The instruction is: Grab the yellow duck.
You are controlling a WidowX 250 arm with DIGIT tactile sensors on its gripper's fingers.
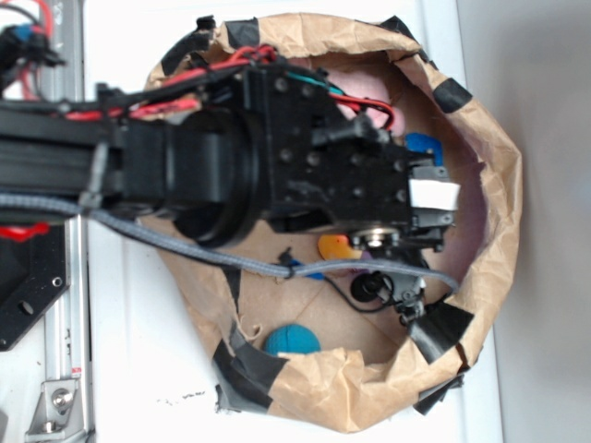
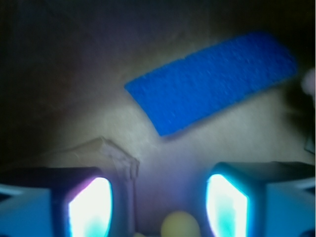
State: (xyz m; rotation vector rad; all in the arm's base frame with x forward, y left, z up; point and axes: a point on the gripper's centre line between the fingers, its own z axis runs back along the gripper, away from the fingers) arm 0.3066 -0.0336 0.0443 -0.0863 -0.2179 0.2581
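The yellow duck (image 1: 335,247) shows as a small yellow-orange shape on the brown paper floor, half hidden under the black arm. In the wrist view a rounded pale yellow top, the yellow duck (image 2: 180,224), sits at the bottom edge between the two fingers, farther from the camera than their tips. My gripper (image 2: 158,197) is open, with the fingers wide apart, and nothing is held. From outside, the gripper (image 1: 432,196) hangs low inside the paper-lined basin; part of a blue strip (image 1: 423,148) is visible.
A crumpled brown paper wall (image 1: 499,185) with black tape patches rings the basin. A teal ball (image 1: 292,339) lies near the lower wall. Something pink (image 1: 362,90) lies at the top behind the arm. A blue flat strip (image 2: 212,81) lies ahead of the fingers.
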